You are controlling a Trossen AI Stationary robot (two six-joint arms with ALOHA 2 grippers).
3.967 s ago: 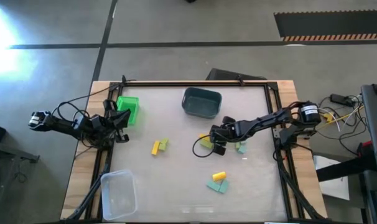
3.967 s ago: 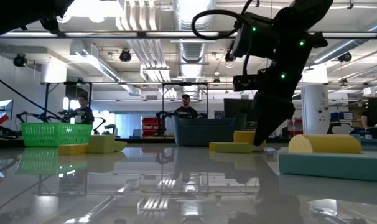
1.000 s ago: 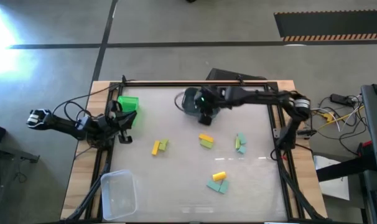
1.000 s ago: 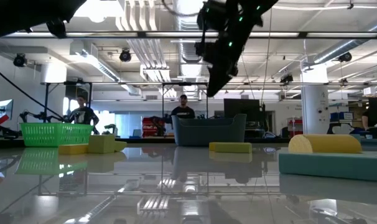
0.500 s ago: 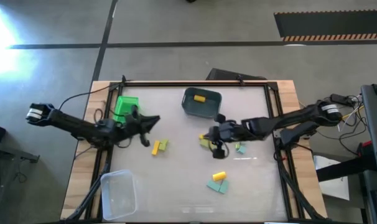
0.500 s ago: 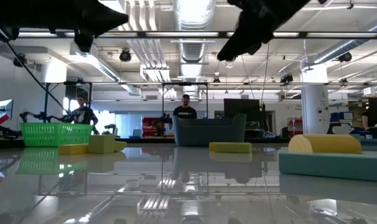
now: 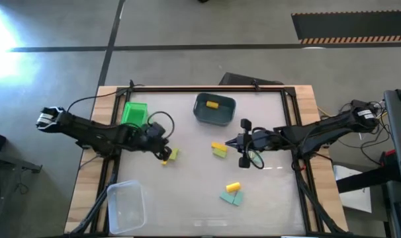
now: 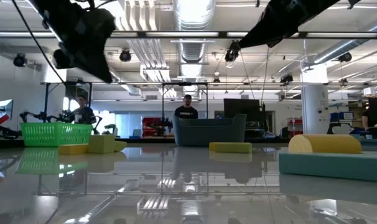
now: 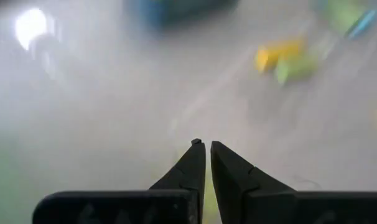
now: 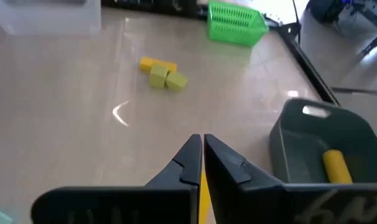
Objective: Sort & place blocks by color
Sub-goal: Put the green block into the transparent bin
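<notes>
Blocks (image 7: 219,150), bins (image 7: 214,110), both arms' fingers (image 9: 204,163) without legible writing.

Two slim dark arms, looping black cables, white-capped rear joints, tapered black fingers (image 10: 190,163)

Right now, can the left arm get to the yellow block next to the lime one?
Probably yes. The left gripper hangs right by the yellow block beside the lime block, with nothing between. Its fingers are shut, so they would need to open first.
</notes>
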